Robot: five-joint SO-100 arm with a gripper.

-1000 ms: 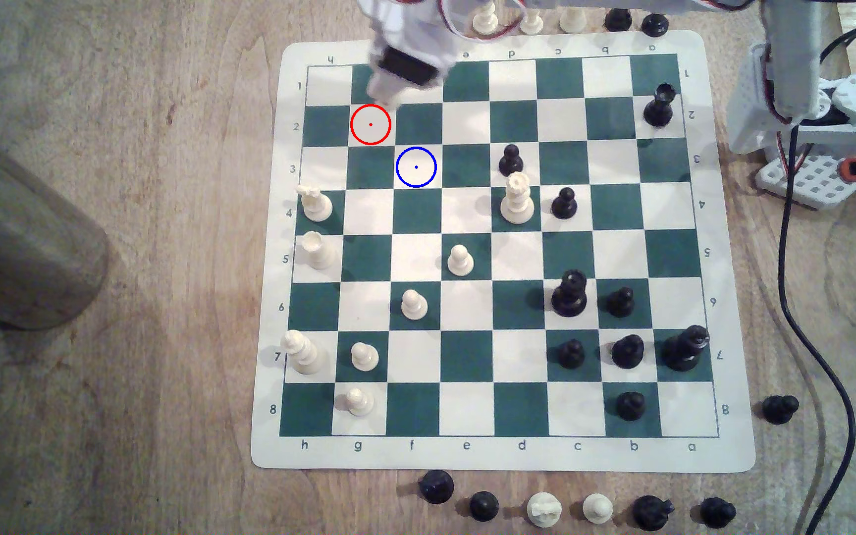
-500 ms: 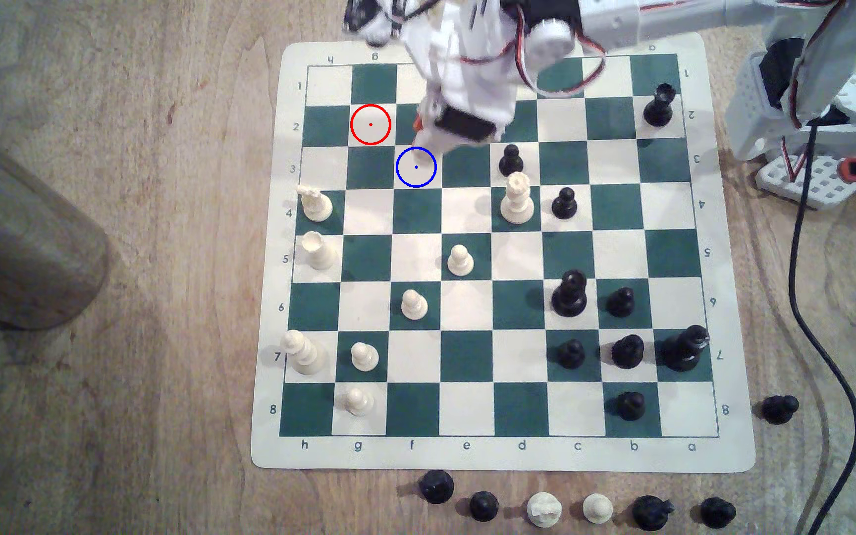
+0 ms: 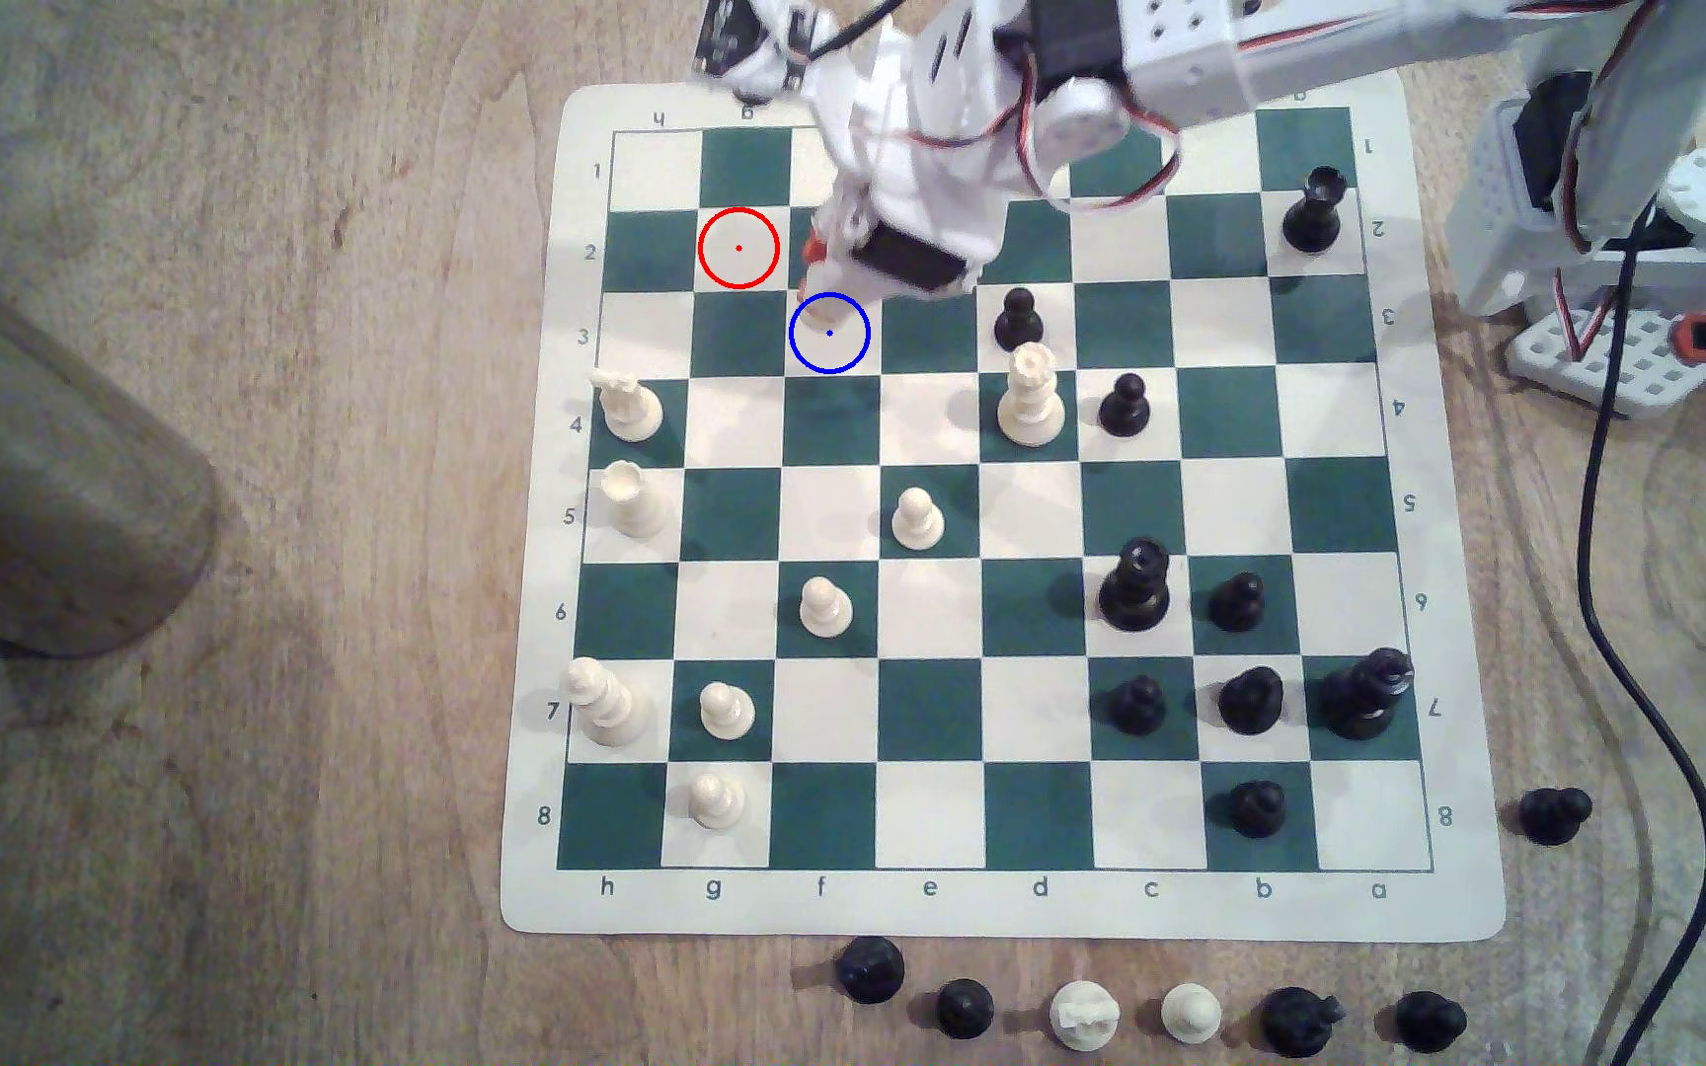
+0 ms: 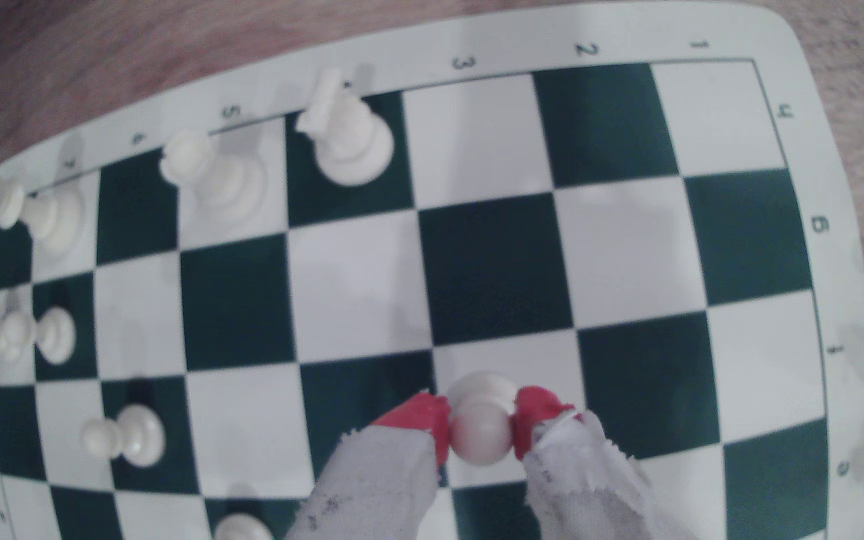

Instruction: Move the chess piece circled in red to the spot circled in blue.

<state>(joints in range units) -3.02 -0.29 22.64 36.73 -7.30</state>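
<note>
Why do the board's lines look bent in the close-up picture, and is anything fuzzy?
Wrist view: the wide lens bows the board edges, and the far cream pieces are soft; the chess piece in the red-tipped pincer is clearer. Exterior view: lines run straight, but the arm is blurred above the spot.

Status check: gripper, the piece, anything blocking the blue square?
Gripper shut on the chess piece, red pads at its knob. Piece over the blue-ringed spot; touchdown not confirmed. Red-ringed square bare. Nothing on the spot; nearest black pawn two squares off.
</note>
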